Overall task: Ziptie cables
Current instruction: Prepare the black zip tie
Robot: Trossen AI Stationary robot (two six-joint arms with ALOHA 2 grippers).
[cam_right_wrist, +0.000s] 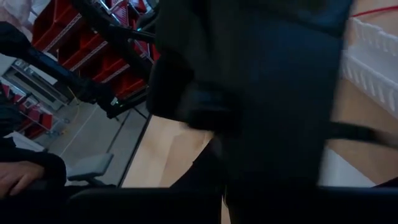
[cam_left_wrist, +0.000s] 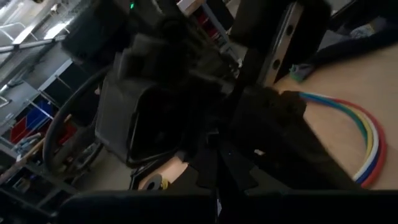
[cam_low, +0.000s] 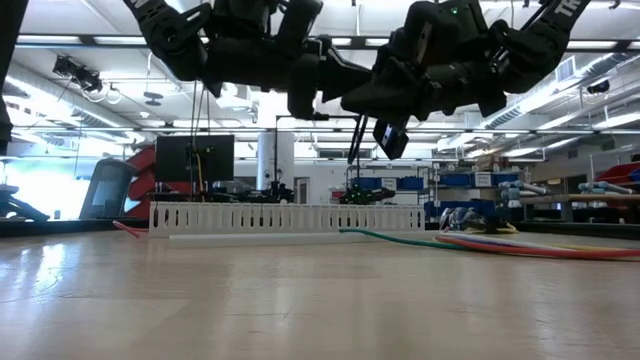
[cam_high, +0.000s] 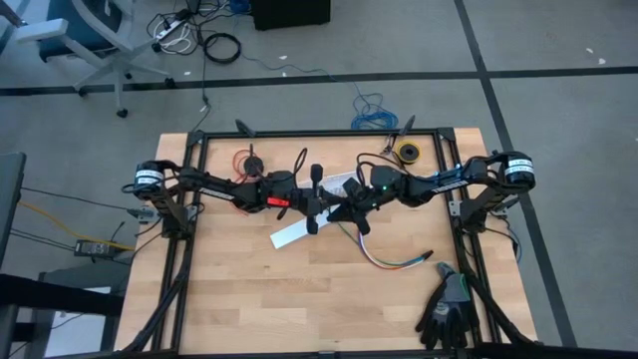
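Observation:
The cables (cam_high: pixel 394 261) lie on the table right of centre as a curved bundle of coloured wires, which also shows in the low view (cam_low: pixel 480 242) and the left wrist view (cam_left_wrist: pixel 367 137). My left gripper (cam_high: pixel 317 206) and my right gripper (cam_high: pixel 344 209) meet tip to tip high above the table's middle, both shut. In the low view the ziptie (cam_low: pixel 354 140), a thin dark strip, hangs down from where they meet, clear of the table. It hangs above the white plastic channel (cam_high: pixel 299 234). My right gripper is shut where the ziptie's upper end (cam_low: pixel 361 118) disappears, and the strip hangs slanting below it. The gripper's own body hides the place of contact. My left gripper comes level from the table's left to the same spot; I cannot tell whether it touches the ziptie.
The white channel (cam_low: pixel 285 218) lies flat under the grippers. A red wire on a black spool (cam_high: pixel 245 160) and a yellow roll (cam_high: pixel 407 152) sit near the far edge. Black gloves (cam_high: pixel 449 304) lie at the near right corner. A black frame borders the table.

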